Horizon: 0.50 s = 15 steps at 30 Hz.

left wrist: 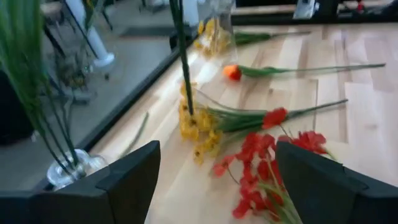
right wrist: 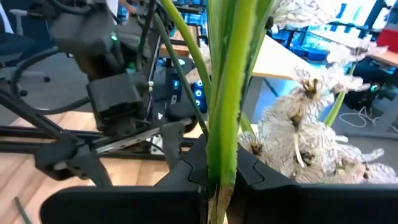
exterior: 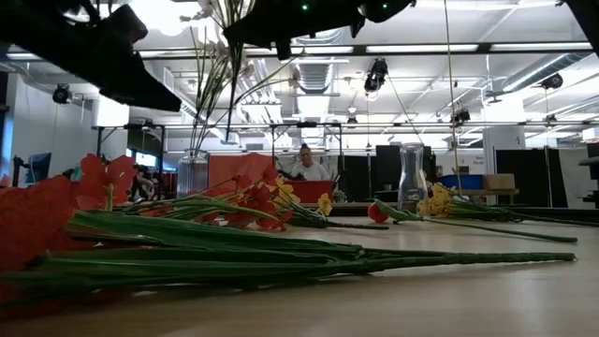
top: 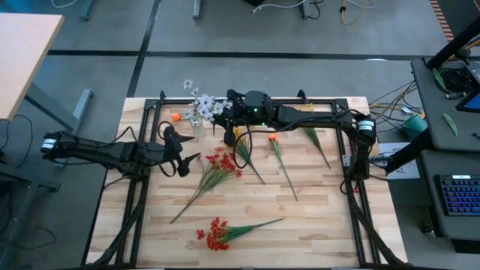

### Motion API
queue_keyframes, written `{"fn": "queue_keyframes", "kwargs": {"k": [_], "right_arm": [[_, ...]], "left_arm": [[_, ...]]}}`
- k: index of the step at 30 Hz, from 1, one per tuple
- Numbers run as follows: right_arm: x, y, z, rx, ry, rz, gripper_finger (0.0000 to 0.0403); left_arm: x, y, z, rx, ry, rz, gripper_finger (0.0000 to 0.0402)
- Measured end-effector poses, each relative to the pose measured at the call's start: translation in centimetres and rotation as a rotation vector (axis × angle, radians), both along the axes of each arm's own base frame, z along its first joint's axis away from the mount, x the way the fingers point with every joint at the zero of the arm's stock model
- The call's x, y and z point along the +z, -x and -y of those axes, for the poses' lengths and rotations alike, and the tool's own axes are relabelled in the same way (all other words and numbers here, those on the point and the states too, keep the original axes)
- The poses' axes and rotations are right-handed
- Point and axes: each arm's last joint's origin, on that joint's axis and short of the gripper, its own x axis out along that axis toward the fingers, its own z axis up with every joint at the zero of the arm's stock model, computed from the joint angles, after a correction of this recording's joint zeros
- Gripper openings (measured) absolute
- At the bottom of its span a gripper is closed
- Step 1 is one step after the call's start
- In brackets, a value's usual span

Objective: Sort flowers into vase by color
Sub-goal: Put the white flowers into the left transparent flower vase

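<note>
While the left gripper (top: 182,156) hangs with its dark fingers (left wrist: 134,177) spread wide and empty over the pale wooden table (top: 315,217), the right gripper (top: 223,114) is up at the far edge, jaws clamped tight on the thick green stem of a white-blossomed artificial spray (right wrist: 227,93), beside the clear glass vase (top: 196,120). Red sprays (top: 219,163) lie mid-table, another red bunch (top: 217,234) near the front, a yellow spray (top: 241,141) and an orange-tipped stem (top: 274,141) just beyond
</note>
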Motion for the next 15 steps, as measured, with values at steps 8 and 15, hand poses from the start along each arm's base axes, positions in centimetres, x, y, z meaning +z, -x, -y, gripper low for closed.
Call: {"fn": "queue_keyframes", "kwargs": {"k": [8,15], "right_arm": [[0.3,-0.1,-0.4,0.012,0.035,0.036,0.0013],[-0.3,-1.4,-0.3,0.015,0.087,0.156,0.0013]], "left_arm": [[-0.6,1.4,-0.9,-0.073,-0.042,0.111,0.03],[-2.3,2.0,-1.8,0.008,-0.021,0.103,0.03]]}}
